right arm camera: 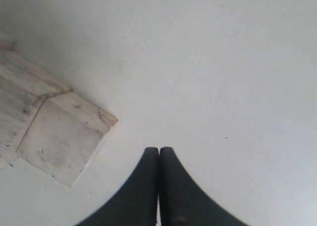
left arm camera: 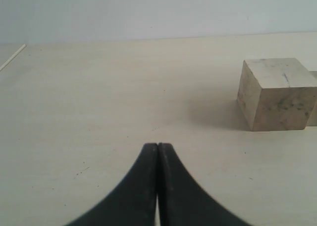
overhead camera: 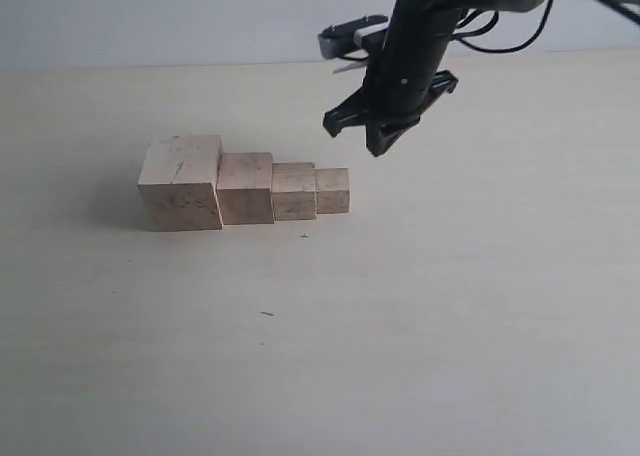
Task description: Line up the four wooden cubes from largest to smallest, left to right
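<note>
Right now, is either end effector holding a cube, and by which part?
Nothing is held. The left end effector and the right end effector are both shut and empty; the four wooden cubes sit in a row on the table.

4 cubes point(overhead camera: 245, 188): pale unpainted wood; table point(overhead camera: 450, 316): matt, smooth.

The exterior view looks down at a slant across the worktop point(overhead camera: 450, 326) toward the far wall point(overhead camera: 150, 16), taking in all four wooden cubes point(overhead camera: 245, 186). The left wrist view sits low, nearly level, sharing the largest cube point(left arm camera: 277, 93). The right wrist view looks steeply down, close above the smallest cube point(right arm camera: 64, 141), which is also shared.
</note>
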{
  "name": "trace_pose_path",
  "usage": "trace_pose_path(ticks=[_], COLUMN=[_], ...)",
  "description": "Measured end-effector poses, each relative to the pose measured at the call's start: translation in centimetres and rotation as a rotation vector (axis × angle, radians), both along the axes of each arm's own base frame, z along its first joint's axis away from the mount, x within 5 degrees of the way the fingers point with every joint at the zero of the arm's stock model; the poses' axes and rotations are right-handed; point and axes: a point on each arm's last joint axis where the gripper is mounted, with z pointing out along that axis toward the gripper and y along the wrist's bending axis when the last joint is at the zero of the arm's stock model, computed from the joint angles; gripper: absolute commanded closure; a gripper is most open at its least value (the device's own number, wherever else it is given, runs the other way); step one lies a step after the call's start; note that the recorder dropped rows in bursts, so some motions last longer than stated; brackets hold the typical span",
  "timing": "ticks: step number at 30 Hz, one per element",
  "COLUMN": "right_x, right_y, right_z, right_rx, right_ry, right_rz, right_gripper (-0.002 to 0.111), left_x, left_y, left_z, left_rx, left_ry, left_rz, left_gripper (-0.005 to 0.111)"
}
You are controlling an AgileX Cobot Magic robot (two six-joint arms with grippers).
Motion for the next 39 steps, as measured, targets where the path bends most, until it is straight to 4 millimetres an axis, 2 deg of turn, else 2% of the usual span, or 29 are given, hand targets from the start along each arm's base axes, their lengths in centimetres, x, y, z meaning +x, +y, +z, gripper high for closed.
trace_pose_path(ticks=[3, 13, 17, 23, 27, 32, 34, 36, 39], right_x=[-0.6, -6.8, -8.2, -9.0, -8.9, -9.0, -8.8, -9.3, -10.8], right_y=[-1.5, -4.7, -5.5, -6.0, -6.4, -6.9, -7.0, -7.4, -9.0], right_z=[2.5, 9.1, 11.2, 13.3, 13.2, 12.9, 13.4, 15.0, 18.9], right_rx=[0.045, 0.265, 0.31, 0.357, 0.291, 0.234, 0.239, 0.263, 0.297], right_ry=[-0.08, -0.236, -0.256, -0.307, -0.339, -0.324, -0.367, -0.439, -0.584], right_rz=[-0.05, -0.183, -0.233, -0.246, -0.19, -0.22, -0.213, -0.203, -0.19], right_gripper=[0.108, 0.108, 0.108, 0.108, 0.108, 0.108, 0.108, 0.108, 0.108], left_x=[0.0, 0.0, 0.0, 0.0, 0.0, 0.0, 0.0, 0.0, 0.0], left_y=[0.0, 0.0, 0.0, 0.0, 0.0, 0.0, 0.0, 0.0, 0.0], left_z=[0.0, 0.0, 0.0, 0.0, 0.0, 0.0, 0.0, 0.0, 0.0], left_rx=[0.0, 0.0, 0.0, 0.0, 0.0, 0.0, 0.0, 0.0, 0.0], left_ry=[0.0, 0.0, 0.0, 0.0, 0.0, 0.0, 0.0, 0.0, 0.0], left_rz=[0.0, 0.0, 0.0, 0.0, 0.0, 0.0, 0.0, 0.0, 0.0], left_gripper=[0.107, 0.107, 0.107, 0.107, 0.107, 0.107, 0.107, 0.107, 0.107])
